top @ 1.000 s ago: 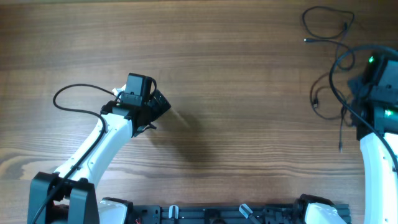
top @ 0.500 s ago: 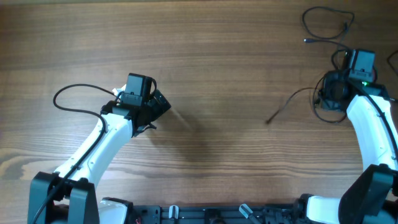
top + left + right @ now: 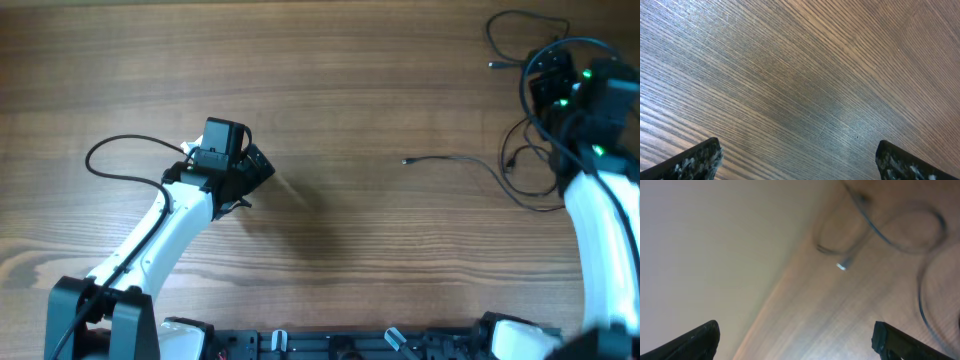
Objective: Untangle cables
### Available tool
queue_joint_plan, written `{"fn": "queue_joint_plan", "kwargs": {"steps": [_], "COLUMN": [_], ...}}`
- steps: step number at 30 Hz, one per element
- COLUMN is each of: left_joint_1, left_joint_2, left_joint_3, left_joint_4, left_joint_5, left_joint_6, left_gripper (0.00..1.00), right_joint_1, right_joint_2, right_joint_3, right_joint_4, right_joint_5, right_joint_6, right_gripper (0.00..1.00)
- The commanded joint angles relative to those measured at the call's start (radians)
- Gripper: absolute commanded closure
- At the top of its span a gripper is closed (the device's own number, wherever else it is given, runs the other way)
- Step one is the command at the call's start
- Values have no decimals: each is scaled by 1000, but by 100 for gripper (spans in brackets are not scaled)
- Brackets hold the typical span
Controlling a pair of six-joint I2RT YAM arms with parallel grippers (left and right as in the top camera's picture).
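Note:
One thin black cable [image 3: 455, 158] lies loose on the wood, its plug end [image 3: 405, 160] pointing left and its other end curling into loops [image 3: 530, 190] under the right arm. A second thin cable [image 3: 520, 30] loops at the far right corner. My right gripper [image 3: 540, 72] hovers just below that loop, open and empty. The right wrist view is blurred: cable loops [image 3: 900, 230] and a small plug [image 3: 841, 266] show ahead of the right gripper [image 3: 795, 340]. My left gripper [image 3: 262, 170] [image 3: 797, 160] is open over bare wood, far from both cables.
The table's far edge [image 3: 790, 275] crosses the right wrist view close ahead. A thicker black arm cable [image 3: 120, 165] arcs to the left of the left arm. The arm bases and a black rail [image 3: 340, 345] sit along the near edge.
The right gripper has opened and let go of the cable, then moved toward the far right corner. The cable's plug end now lies further left. The left arm has not moved.

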State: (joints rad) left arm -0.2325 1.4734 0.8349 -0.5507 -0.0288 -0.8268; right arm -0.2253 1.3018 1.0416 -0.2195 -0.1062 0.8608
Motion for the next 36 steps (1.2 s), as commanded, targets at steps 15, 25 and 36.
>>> {"fn": "queue_joint_plan", "kwargs": {"steps": [15, 25, 36], "left_joint_1": [6, 6, 6], "left_joint_2": [-7, -7, -7], "left_joint_3": [-3, -3, -3], "left_joint_4": [0, 0, 0], "left_joint_5": [-10, -10, -10], "left_joint_6": [12, 12, 12], "left_gripper": [1, 0, 0], "right_joint_1": [2, 2, 2], "right_joint_2": [-508, -464, -621], "right_joint_3": [13, 13, 13], "right_joint_4": [-798, -845, -840], "right_joint_5": [-124, -298, -283], "right_joint_6": [-304, -462, -573], "right_gripper": [0, 0, 0]}}
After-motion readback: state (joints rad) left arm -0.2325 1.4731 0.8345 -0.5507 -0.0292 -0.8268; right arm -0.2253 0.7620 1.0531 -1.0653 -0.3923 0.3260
